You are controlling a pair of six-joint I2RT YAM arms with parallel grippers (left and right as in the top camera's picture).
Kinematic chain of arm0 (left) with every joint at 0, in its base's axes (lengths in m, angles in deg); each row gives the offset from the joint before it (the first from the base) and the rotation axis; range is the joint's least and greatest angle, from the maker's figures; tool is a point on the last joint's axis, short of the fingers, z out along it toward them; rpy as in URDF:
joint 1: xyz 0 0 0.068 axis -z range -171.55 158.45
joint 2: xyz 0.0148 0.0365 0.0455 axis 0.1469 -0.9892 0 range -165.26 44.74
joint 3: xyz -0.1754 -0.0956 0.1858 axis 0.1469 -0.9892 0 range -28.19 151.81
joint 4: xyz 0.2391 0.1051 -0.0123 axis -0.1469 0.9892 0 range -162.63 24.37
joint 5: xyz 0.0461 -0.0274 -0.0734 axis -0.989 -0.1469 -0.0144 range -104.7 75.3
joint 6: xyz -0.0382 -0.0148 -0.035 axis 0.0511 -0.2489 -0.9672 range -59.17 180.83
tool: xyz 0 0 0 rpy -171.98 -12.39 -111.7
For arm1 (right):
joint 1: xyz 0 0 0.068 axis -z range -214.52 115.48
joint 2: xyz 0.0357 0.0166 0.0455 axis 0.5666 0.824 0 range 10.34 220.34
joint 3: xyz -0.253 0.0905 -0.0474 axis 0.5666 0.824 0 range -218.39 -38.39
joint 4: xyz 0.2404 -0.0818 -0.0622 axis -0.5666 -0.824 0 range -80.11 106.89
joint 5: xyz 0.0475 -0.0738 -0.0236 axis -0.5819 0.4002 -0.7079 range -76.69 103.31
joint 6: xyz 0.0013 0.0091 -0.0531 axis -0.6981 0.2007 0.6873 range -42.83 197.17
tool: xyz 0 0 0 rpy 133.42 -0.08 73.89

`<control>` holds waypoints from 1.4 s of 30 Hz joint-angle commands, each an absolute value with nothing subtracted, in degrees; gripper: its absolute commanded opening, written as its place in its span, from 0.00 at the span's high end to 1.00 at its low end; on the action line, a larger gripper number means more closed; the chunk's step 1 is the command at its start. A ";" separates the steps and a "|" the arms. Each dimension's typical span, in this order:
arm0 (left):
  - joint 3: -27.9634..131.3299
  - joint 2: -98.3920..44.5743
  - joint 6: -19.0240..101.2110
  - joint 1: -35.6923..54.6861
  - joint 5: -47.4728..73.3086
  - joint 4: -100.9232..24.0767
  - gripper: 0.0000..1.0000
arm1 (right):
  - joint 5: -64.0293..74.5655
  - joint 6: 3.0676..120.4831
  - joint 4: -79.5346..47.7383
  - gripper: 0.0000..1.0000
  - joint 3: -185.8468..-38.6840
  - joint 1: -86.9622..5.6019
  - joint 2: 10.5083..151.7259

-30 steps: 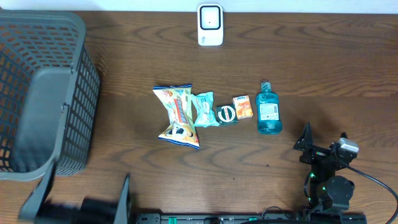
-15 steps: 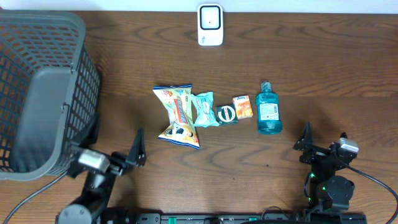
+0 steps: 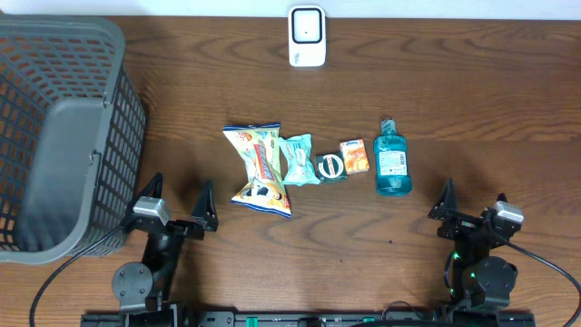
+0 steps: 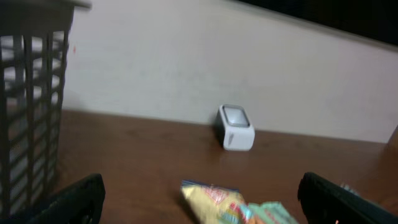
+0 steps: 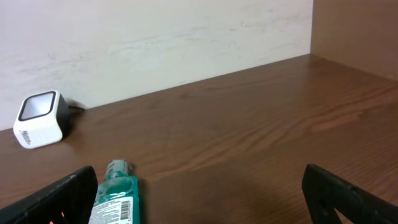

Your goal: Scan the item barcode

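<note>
Several items lie in a row mid-table: a yellow snack bag (image 3: pixel 259 170), a teal packet (image 3: pixel 298 159), a small black-and-white round pack (image 3: pixel 331 166), an orange box (image 3: pixel 354 155) and a blue-green bottle (image 3: pixel 392 161). The white scanner (image 3: pixel 307 36) stands at the far edge. My left gripper (image 3: pixel 179 193) is open just left of the snack bag, holding nothing; its wrist view shows the snack bag (image 4: pixel 214 200) and the scanner (image 4: pixel 236 127) ahead. My right gripper (image 3: pixel 472 202) is open and holding nothing, just right of the bottle (image 5: pixel 115 199), whose barcode label faces up.
A tall grey mesh basket (image 3: pixel 64 136) fills the left side of the table, close to my left arm, and shows in the left wrist view as basket (image 4: pixel 31 118). A pale wall runs behind the table's far edge.
My left arm has swung in from the bottom-left corner and is still moving, with its open gripper facing the items. The right arm and the items have not moved.
</note>
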State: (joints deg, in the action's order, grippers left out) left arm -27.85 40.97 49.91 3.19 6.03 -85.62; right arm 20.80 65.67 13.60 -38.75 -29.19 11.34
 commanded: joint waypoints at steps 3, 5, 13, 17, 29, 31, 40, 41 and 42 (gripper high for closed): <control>-27.96 41.08 49.15 2.99 5.14 -84.57 0.02 | 21.10 65.43 13.38 0.01 -38.71 -29.68 11.10; -27.96 41.08 49.13 2.99 5.16 -82.21 0.02 | 21.13 65.43 13.38 0.01 -38.71 -29.68 11.10; -27.88 40.49 49.13 2.99 5.16 -70.10 0.02 | 21.10 65.43 13.40 0.01 -38.71 -29.68 11.10; -27.88 40.29 49.13 2.99 5.16 -70.08 0.02 | 21.13 65.43 13.40 0.01 -38.71 -29.68 11.10; -27.88 41.43 49.13 3.87 5.16 -70.08 0.02 | 21.13 65.43 13.38 0.01 -38.71 -29.68 11.10; -27.88 41.65 49.13 3.87 5.16 -70.10 0.02 | 21.13 65.43 13.40 0.01 -38.71 -29.68 11.10; -27.92 43.15 49.13 3.96 5.16 -70.10 0.02 | 19.16 62.21 17.58 0.01 -38.71 -29.68 11.10; -27.92 43.77 49.13 4.02 5.16 -70.10 0.02 | 16.82 59.90 17.20 0.01 -38.71 -29.68 11.10; -27.92 44.71 49.13 4.11 5.16 -70.13 0.02 | 13.74 57.12 15.78 0.01 -38.71 -29.68 11.10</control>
